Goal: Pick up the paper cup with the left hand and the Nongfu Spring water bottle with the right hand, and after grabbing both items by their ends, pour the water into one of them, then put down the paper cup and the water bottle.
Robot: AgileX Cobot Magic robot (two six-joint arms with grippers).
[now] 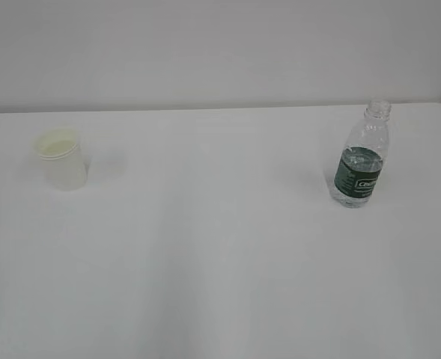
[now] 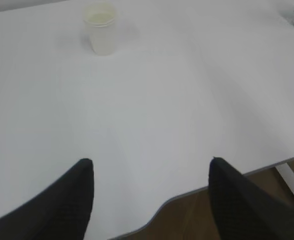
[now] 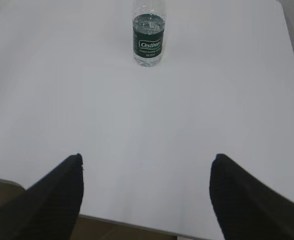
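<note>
On the left of the white table (image 1: pixel 220 284) the paper cup (image 1: pixel 61 158) stands upright with its mouth open to the ceiling, its cream inside showing and nothing touching it. The left hand (image 2: pixel 151 180) hangs over the near edge of the table, well short of the cup; in the left wrist view its two black fingers (image 2: pixel 77 195) stand wide apart with only bare tabletop, the table's edge and some brown floor between them, and the cup sits far ahead and a little left of their centre line. Across the middle the table is bare. On the right the water bottle (image 1: pixel 362 157) stands upright too, capless, its dark green label band facing the near side and the water (image 3: pixel 147 22) showing clear near the top of that band. The right hand (image 3: pixel 147 180) is likewise back at the near edge, its jaws spread wide and holding nothing, with the bottle far ahead and roughly centred between them. Neither arm shows in the exterior view. By my reading the task is at its very start: both pickups are yet to be made, and nothing has been poured. The next move calls for each arm to reach forward, the left swinging slightly left to straddle the cup, the right going nearly straight to the bottle, then closing gently enough that the thin cup does not crush or tip.
</note>
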